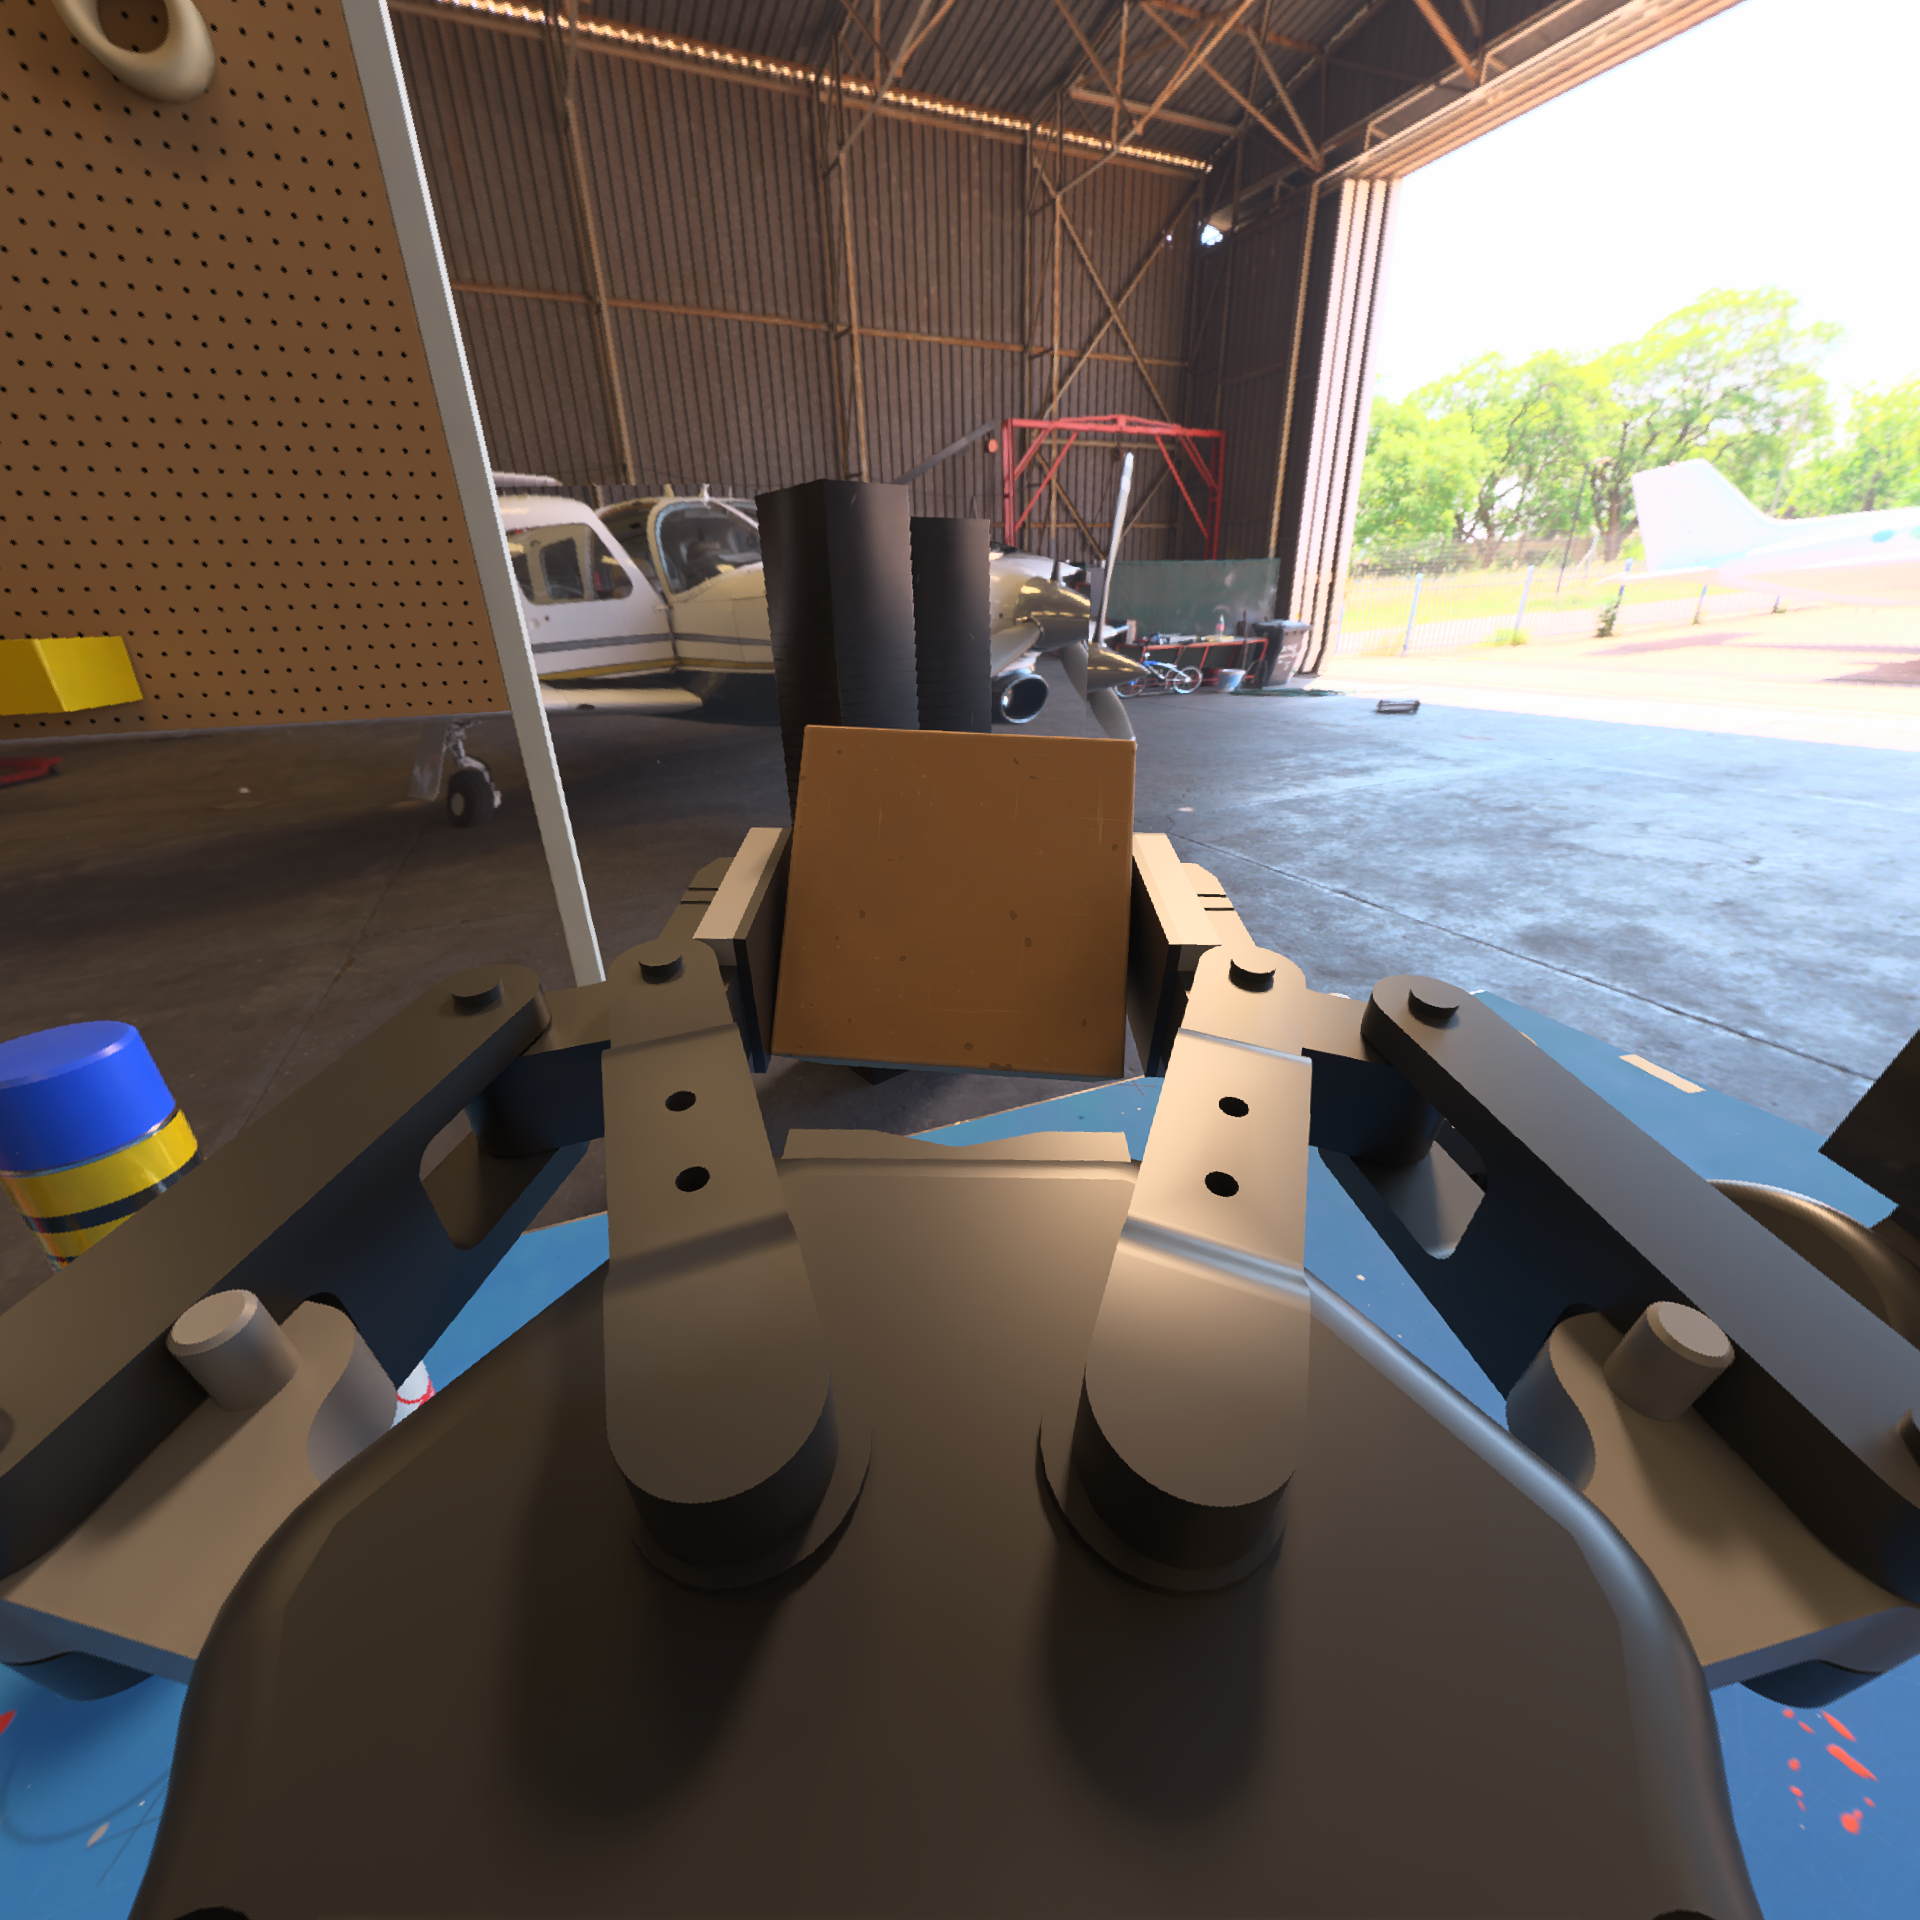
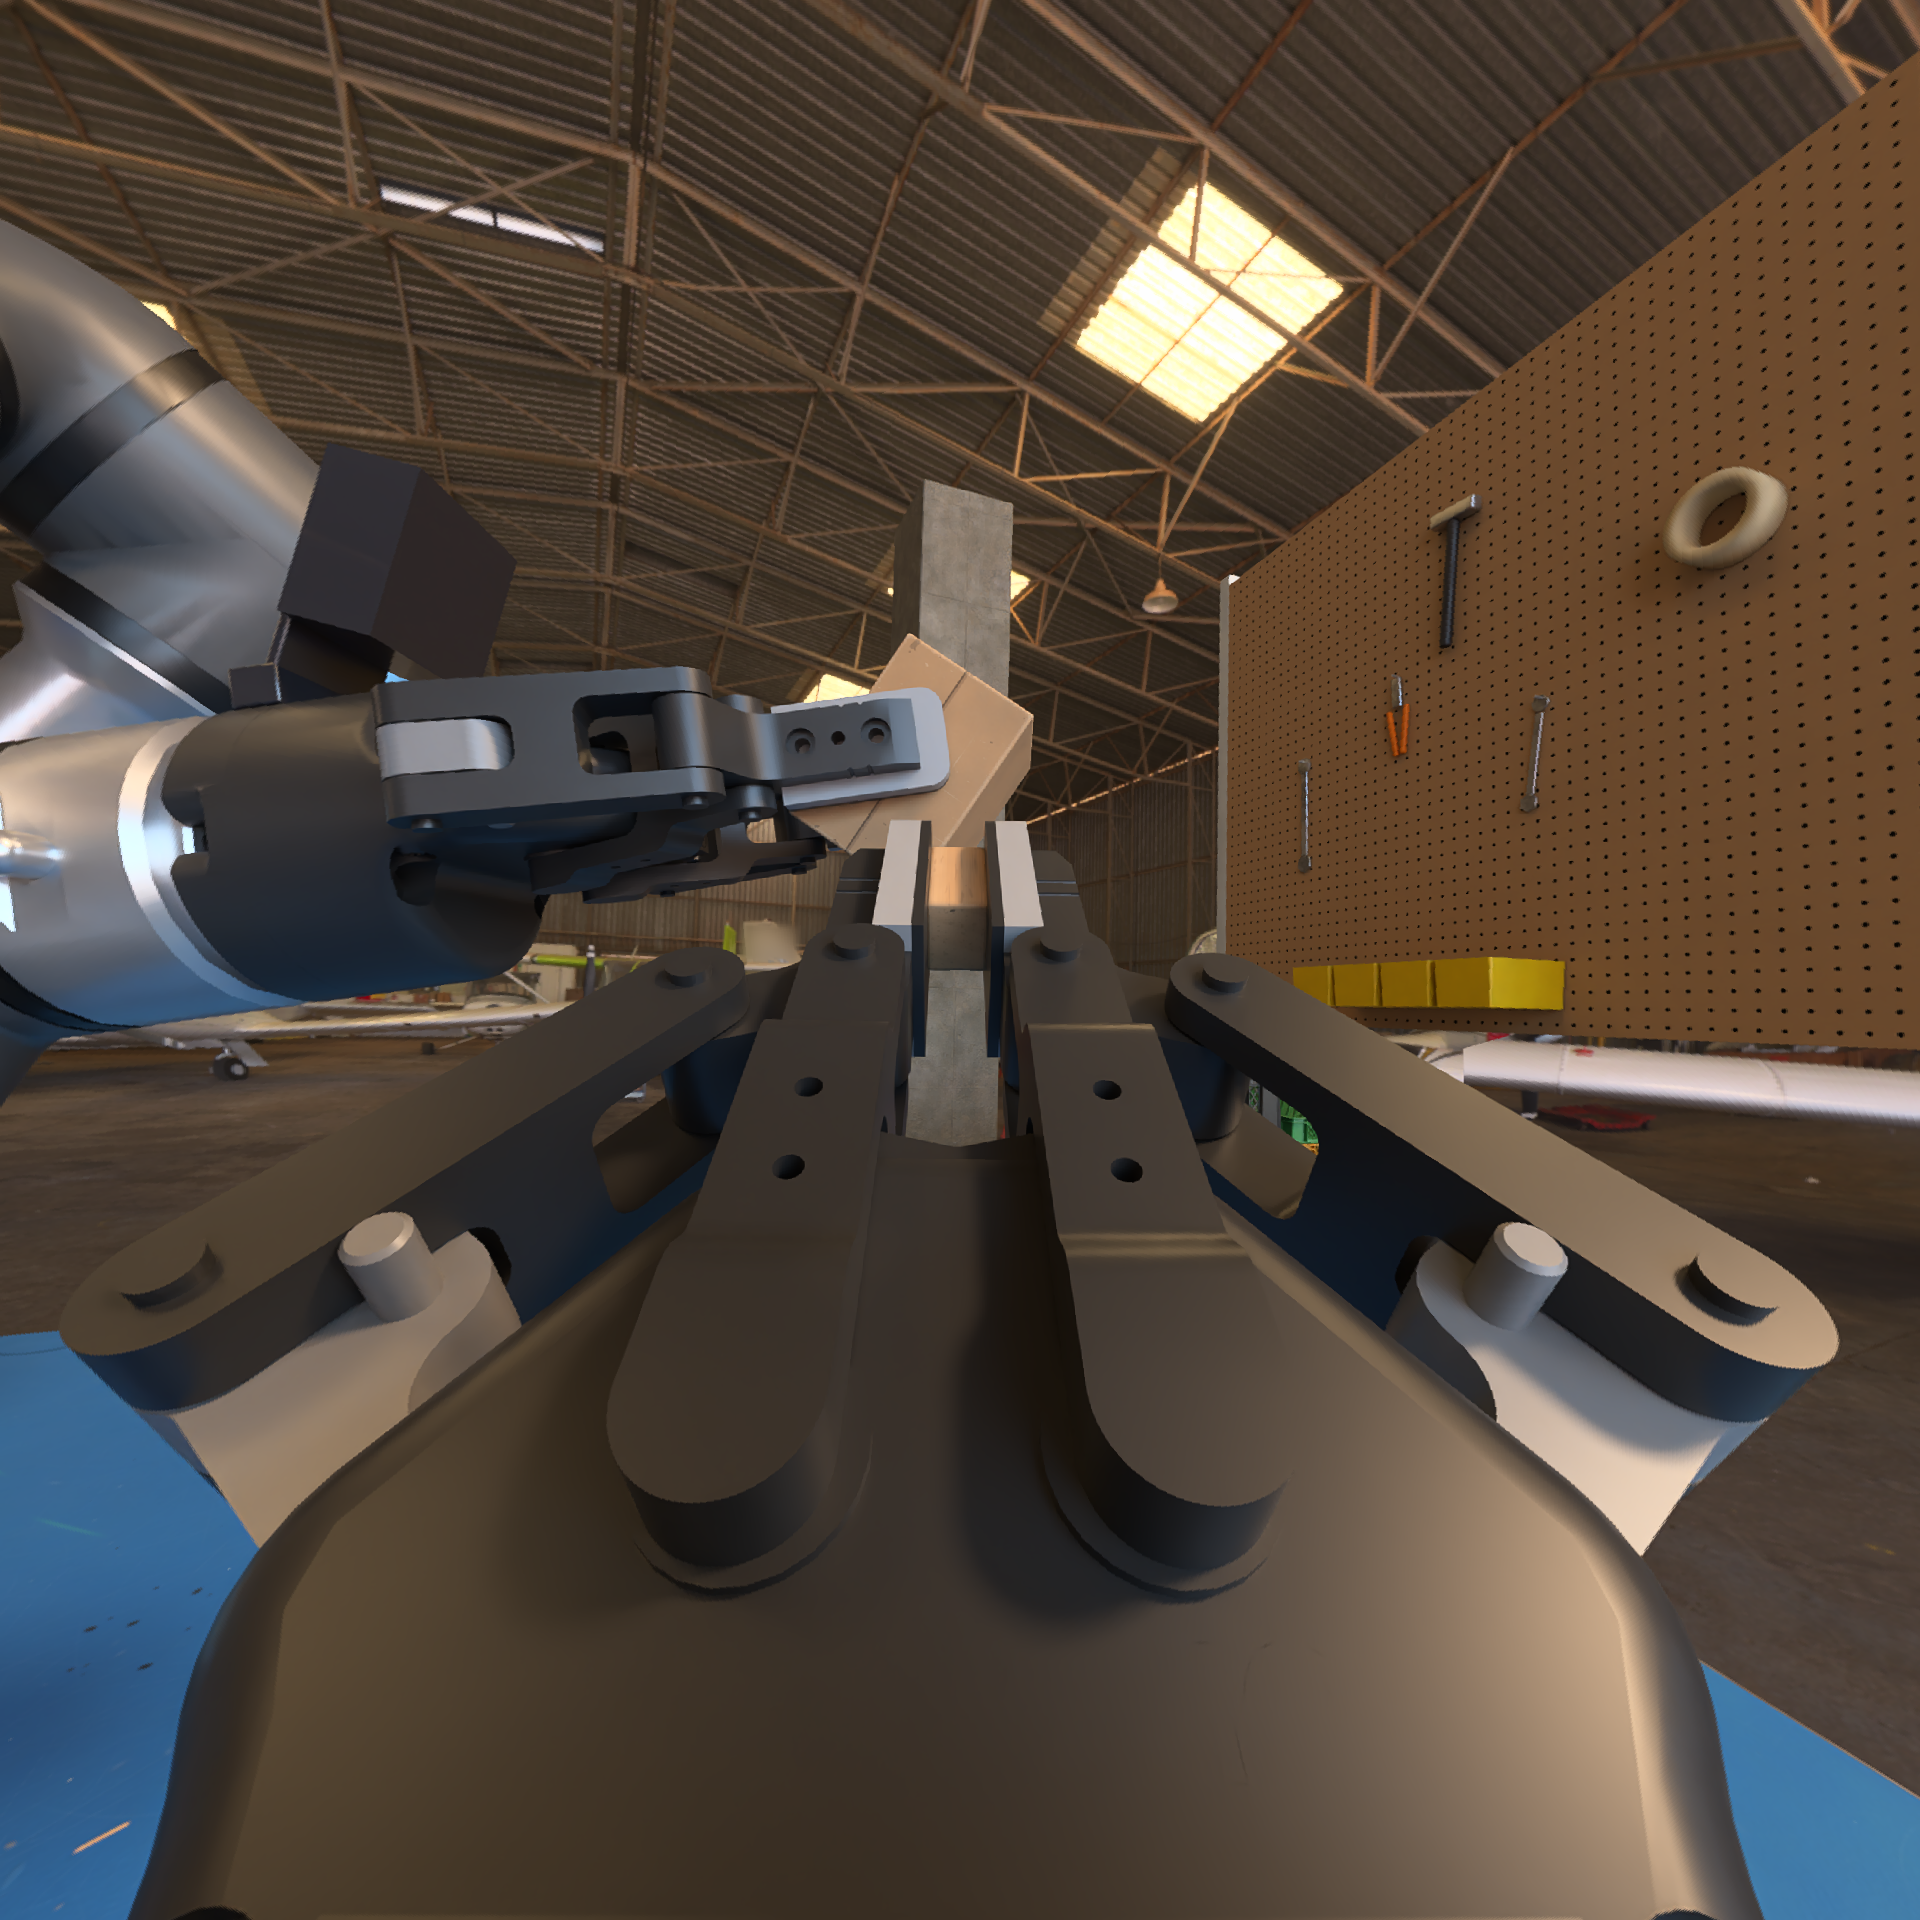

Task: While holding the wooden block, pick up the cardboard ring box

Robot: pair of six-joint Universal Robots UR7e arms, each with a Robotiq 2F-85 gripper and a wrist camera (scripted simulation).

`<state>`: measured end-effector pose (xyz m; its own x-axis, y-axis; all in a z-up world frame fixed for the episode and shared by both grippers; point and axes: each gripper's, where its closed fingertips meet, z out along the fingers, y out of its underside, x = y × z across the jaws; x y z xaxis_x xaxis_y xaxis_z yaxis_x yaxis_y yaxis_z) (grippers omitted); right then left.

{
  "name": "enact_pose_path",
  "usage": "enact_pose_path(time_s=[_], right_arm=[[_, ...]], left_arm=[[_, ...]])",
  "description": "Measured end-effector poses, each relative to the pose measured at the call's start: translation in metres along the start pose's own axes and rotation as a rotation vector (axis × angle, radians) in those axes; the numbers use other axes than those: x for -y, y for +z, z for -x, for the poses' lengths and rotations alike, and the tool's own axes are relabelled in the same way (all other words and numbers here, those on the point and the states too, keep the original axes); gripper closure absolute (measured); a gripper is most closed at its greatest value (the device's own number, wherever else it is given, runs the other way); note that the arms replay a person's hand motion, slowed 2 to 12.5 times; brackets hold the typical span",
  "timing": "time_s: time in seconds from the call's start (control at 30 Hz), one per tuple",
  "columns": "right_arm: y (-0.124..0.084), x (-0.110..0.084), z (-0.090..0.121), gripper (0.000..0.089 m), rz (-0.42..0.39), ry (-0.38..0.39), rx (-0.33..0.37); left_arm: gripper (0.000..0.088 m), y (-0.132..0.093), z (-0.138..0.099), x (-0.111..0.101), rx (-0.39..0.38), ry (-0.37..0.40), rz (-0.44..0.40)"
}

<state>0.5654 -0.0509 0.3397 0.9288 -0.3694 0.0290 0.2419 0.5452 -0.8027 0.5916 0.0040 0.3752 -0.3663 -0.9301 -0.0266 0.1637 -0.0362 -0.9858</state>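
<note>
My left gripper (image 1: 954,888) is shut on the cardboard ring box (image 1: 956,904), a brown square box held between both pads above the blue table (image 1: 1787,1766). In the right wrist view the same left gripper (image 2: 902,792) reaches in from the left with the tilted tan box (image 2: 987,727). My right gripper (image 2: 956,873) is shut on the small light wooden block (image 2: 956,878), just below and in front of the box. In the left wrist view, two dark posts (image 1: 873,603) stand upright behind the box.
A brown pegboard (image 2: 1558,727) stands to the right with a hammer (image 2: 1451,561), a pale ring (image 2: 1725,516) and yellow bins (image 2: 1434,982). A blue-capped yellow can (image 1: 83,1132) stands at the left. A grey post (image 2: 956,561) rises behind the grippers.
</note>
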Motion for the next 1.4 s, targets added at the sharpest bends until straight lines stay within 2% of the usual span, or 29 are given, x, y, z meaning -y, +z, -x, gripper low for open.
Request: enact_pose_path(time_s=[0.57,1.0,1.4], right_arm=[[0.000,0.004,0.001,0.0805,0.011,0.065,0.009],[-0.001,0.007,0.002,0.0805,0.007,0.074,0.007],[-0.001,0.008,0.002,0.0805,0.012,0.145,0.016]], left_arm=[[0.0353,-0.004,-0.003,0.006,0.016,0.046,-0.071],[0.0353,-0.006,-0.006,0.009,0.033,0.068,-0.112],[0.0353,-0.008,-0.009,0.012,0.056,0.104,-0.165]])
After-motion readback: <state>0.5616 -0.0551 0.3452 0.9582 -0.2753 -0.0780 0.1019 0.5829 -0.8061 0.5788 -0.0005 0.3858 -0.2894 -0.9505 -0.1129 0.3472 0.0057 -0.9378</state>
